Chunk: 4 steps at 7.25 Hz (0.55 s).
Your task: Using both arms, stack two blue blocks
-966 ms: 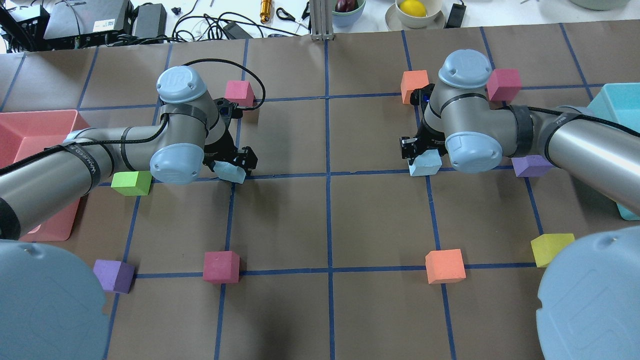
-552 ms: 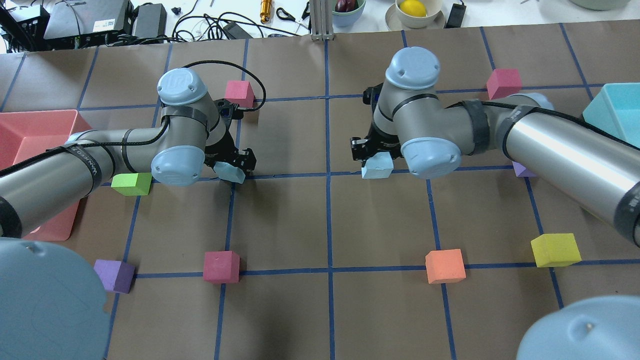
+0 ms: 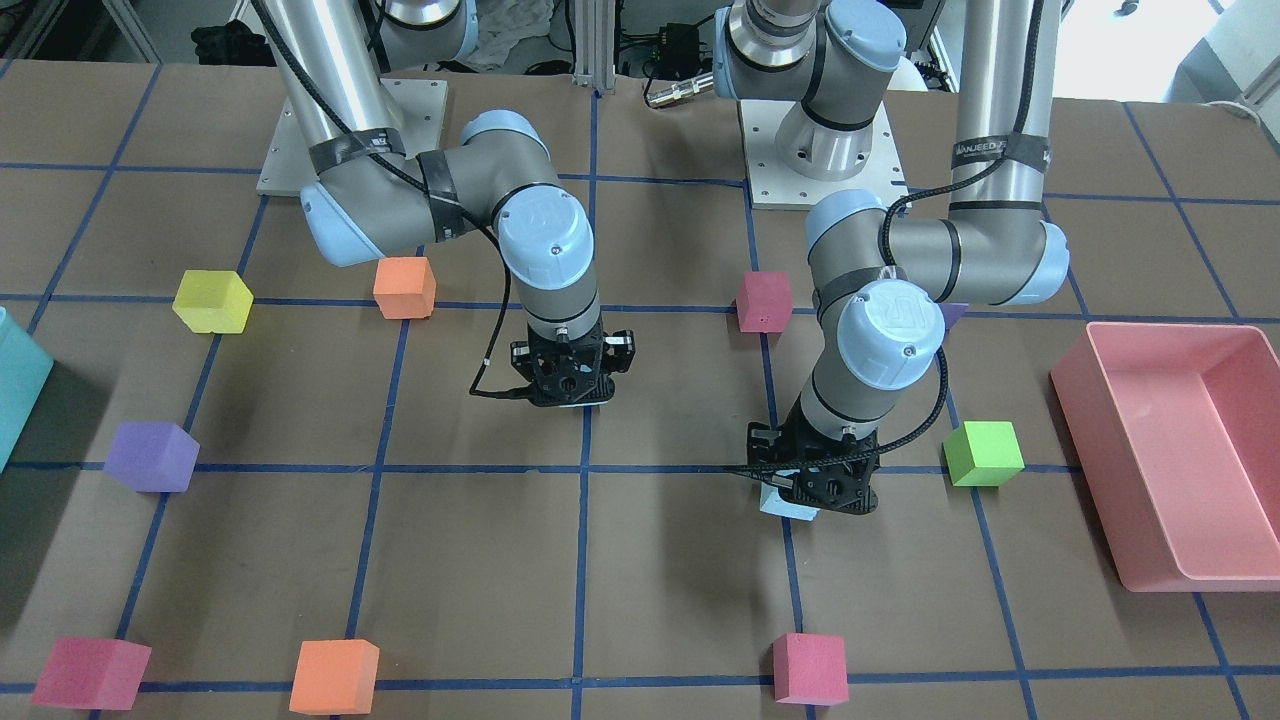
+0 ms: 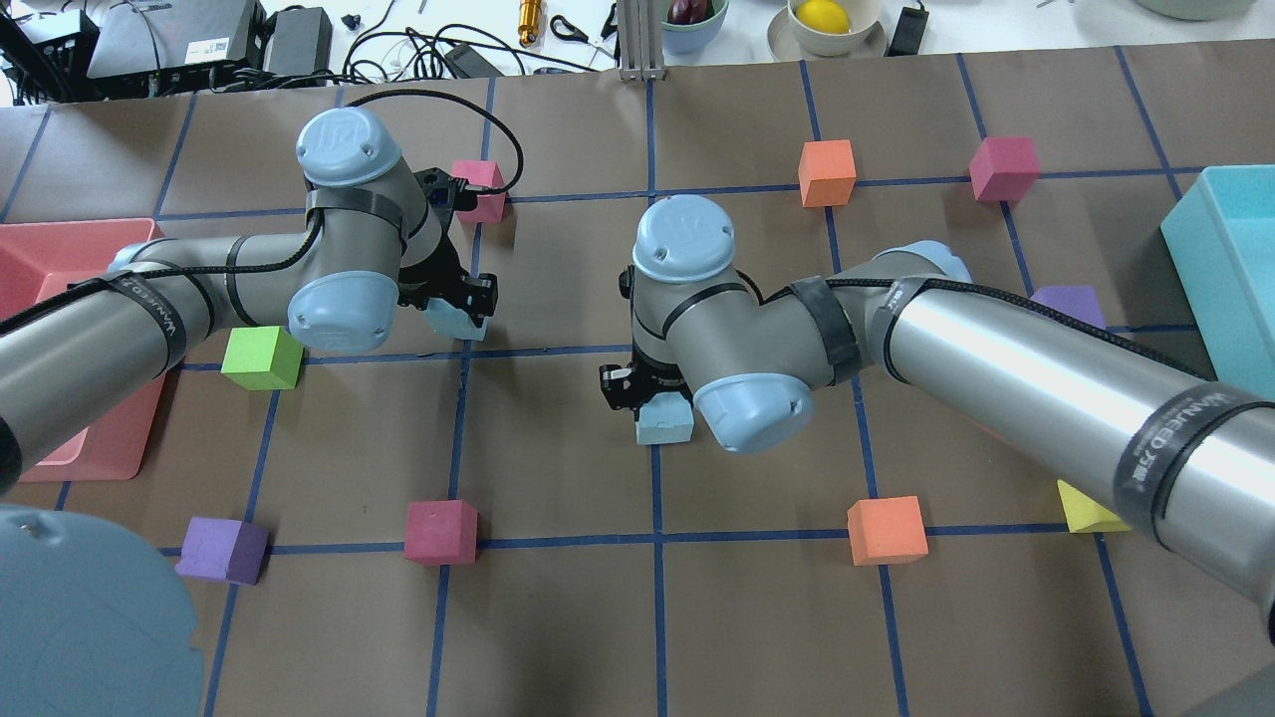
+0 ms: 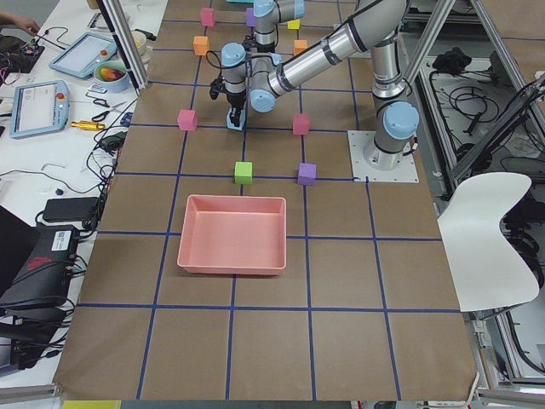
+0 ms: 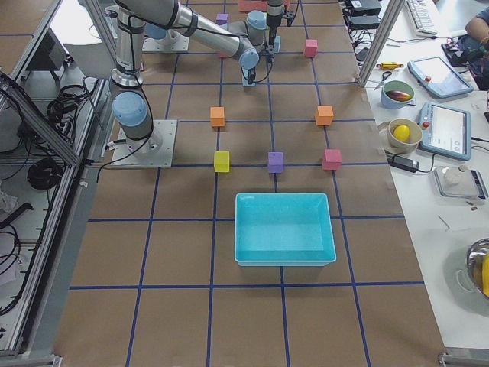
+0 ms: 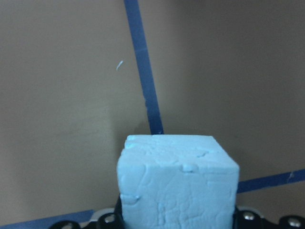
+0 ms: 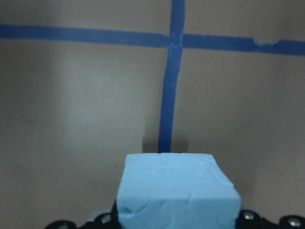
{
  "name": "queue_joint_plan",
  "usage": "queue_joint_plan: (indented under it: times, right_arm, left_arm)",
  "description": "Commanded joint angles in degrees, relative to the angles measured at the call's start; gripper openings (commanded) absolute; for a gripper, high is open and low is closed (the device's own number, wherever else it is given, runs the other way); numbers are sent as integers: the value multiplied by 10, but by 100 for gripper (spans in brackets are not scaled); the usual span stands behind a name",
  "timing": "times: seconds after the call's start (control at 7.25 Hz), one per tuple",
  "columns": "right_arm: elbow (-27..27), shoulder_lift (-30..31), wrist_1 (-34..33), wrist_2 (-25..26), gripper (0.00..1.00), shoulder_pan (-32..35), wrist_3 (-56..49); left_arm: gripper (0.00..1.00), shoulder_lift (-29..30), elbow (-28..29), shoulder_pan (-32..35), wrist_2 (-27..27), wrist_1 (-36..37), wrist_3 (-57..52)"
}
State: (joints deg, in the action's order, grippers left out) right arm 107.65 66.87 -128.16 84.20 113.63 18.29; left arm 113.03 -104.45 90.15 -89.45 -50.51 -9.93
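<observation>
My left gripper (image 4: 466, 304) is shut on one pale blue block (image 4: 456, 321) left of the table's centre, near a tape crossing. The block fills the bottom of the left wrist view (image 7: 177, 186), held above the brown paper. My right gripper (image 4: 645, 396) is shut on the other blue block (image 4: 665, 424) over the table's centre line. That block shows in the right wrist view (image 8: 176, 191) above a blue tape line. In the front-facing view the left gripper (image 3: 820, 492) and right gripper (image 3: 570, 385) stand about one grid square apart.
A pink tray (image 4: 60, 249) lies at the left edge and a turquoise bin (image 4: 1215, 259) at the right. A green cube (image 4: 261, 357) sits beside the left arm. A magenta cube (image 4: 440, 531), an orange cube (image 4: 887, 530) and a purple cube (image 4: 224, 550) lie nearer the robot.
My right arm has carried its blue block leftward and toward the robot, from the right half to the centre line. My left arm shifted slightly away from the robot, closing on its block.
</observation>
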Motion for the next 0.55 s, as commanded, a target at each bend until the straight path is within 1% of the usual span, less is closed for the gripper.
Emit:
queue_joint_plan:
  times: [0.0,0.14,0.28,0.41]
  right_arm:
    - [9,-25,-4,-19,86,12,-2]
    - [2,-22,2,-15,100,10,-4]
    - [-13,3,7,-14,100,-1,-5]
    - [-44,42,45,-12,100,-15,-7]
  left_arm:
    - [7,-15,16,-6,0,-27,0]
    - [7,-23,23,-14,2,-38,0]
    - [7,-30,35,-8,5,-59,7]
    - [7,-39,36,1,7,-71,28]
